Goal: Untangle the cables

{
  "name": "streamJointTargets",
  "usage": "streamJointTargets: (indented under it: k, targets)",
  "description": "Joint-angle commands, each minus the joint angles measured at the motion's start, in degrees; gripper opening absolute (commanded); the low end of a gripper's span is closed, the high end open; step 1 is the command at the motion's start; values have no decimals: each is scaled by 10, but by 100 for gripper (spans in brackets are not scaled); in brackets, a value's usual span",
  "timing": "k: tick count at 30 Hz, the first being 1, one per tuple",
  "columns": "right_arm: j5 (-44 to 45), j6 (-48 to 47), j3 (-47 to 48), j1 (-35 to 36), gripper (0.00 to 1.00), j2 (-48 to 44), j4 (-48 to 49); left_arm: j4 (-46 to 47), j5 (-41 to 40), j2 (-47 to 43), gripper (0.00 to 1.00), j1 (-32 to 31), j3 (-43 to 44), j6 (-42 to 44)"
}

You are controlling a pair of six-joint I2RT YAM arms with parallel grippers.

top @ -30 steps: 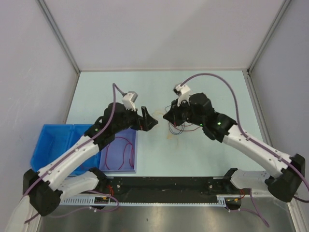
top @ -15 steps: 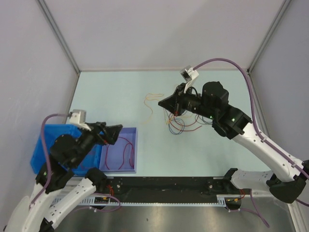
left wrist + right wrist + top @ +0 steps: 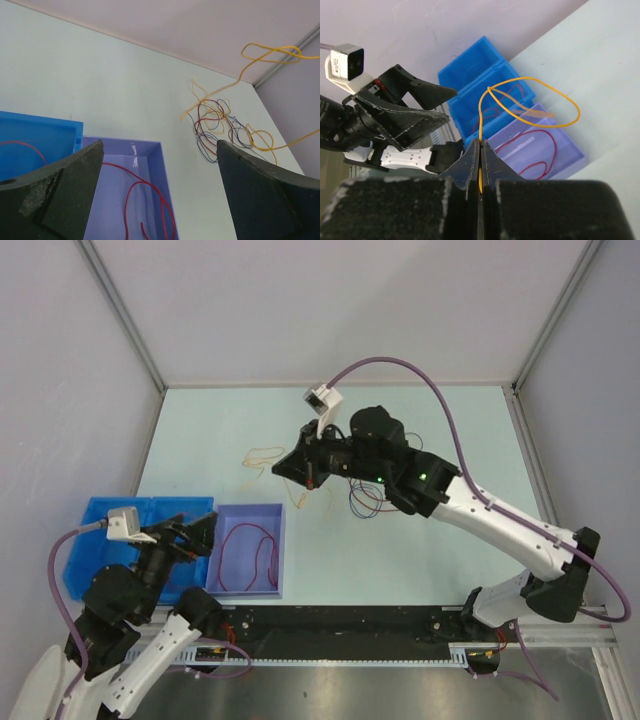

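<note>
1. We noted the right pincer (image 3: 480, 143) clamped on a yellow cable (image 3: 480, 117), raised above the surface (image 3: 220, 430).
2. Left pincer (image 3: 160, 147) gaped wide, empty, near the purple tray (image 3: 165, 167).
3. Other cables (image 3: 215, 125) lay tangled mid-surface.

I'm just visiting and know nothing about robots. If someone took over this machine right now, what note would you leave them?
Right gripper: jaws shut on a yellow cable, lifted above the table.
Left gripper: jaws open, empty, hovering by the purple tray.
Done: one red cable lies in the purple tray; another red one shows in the blue bin.
Left: the tangle of cables on the table is not yet sorted; the yellow one needs placing.
</note>
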Motion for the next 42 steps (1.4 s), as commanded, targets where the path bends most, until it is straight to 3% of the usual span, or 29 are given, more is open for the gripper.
streamJointTargets:
  k: [1,16,29,42]
  targets:
    - [22,29,49,29,0,44,40,21,-65,-4,100,4,-4,-6]
    - [61,186,7,76,0,151,174,12,-116,7,91,4,-16,-44]
    - [88,272,-21,77,0,231,174,0,-105,39,86,30,-7,-44]
    - [90,293,-49,76,0,305,164,-5,-94,54,85,39,-6,-42]
